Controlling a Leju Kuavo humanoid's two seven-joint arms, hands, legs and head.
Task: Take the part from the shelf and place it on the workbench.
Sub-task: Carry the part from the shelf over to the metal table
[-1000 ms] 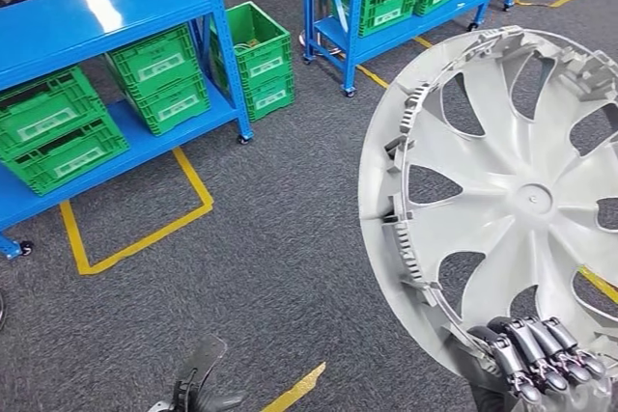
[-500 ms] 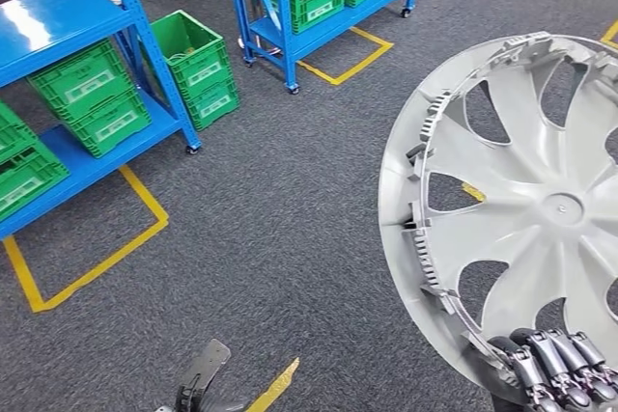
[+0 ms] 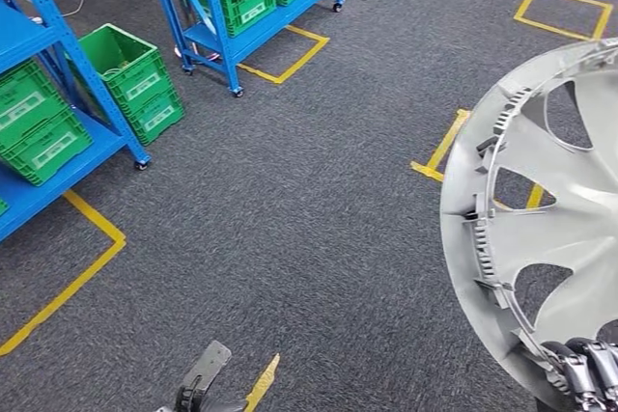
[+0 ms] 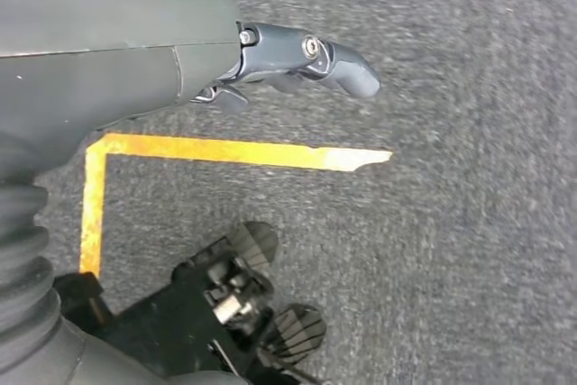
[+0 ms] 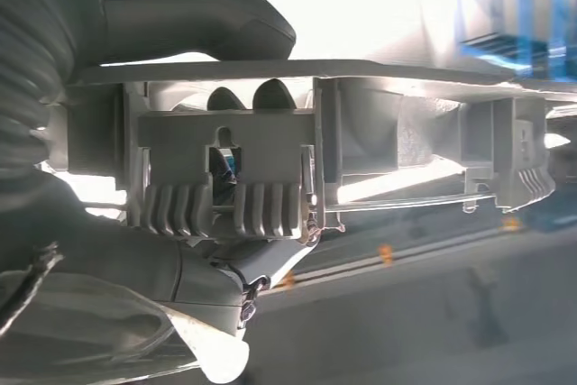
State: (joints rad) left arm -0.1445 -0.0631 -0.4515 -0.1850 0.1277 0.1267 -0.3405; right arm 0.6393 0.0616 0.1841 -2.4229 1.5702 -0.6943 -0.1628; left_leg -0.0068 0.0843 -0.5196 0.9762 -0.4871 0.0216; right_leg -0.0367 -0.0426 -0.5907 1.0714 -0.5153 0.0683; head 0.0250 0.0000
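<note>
1. Head view: the part (image 3: 553, 229), a grey spoked wheel cover, is seen at 3 o'clock, held upright with its ribbed inner face toward the camera. It is carried above the carpeted floor (image 3: 328, 209).
2. Head view: the right robot hand (image 3: 586, 373) is seen at 5 o'clock, with its dark fingers curled over the lower rim of the part. The part is gripped by this robot hand.
3. Head view: blue shelving (image 3: 218, 7) with green crates (image 3: 135, 79) is located at 10 to 11 o'clock, well apart from the part. Yellow floor tape (image 3: 70, 282) is visible at 8 o'clock. No surface is identified here.
4. Left wrist view: the left robot hand (image 4: 299, 56) is shown above the floor and a yellow tape corner (image 4: 204, 151). Its fingers are extended and nothing is held.
5. Right wrist view: the rim and clip ribs of the part (image 5: 272, 169) are clamped between the thumb and the fingers of the right robot hand (image 5: 170, 178).
6. Step in hand: removal from the shelf is judged complete; transport is in progress.
7. Next move: the surface is to be located and approached, with the grip maintained, after which the part is to be lowered flat and released.
</note>
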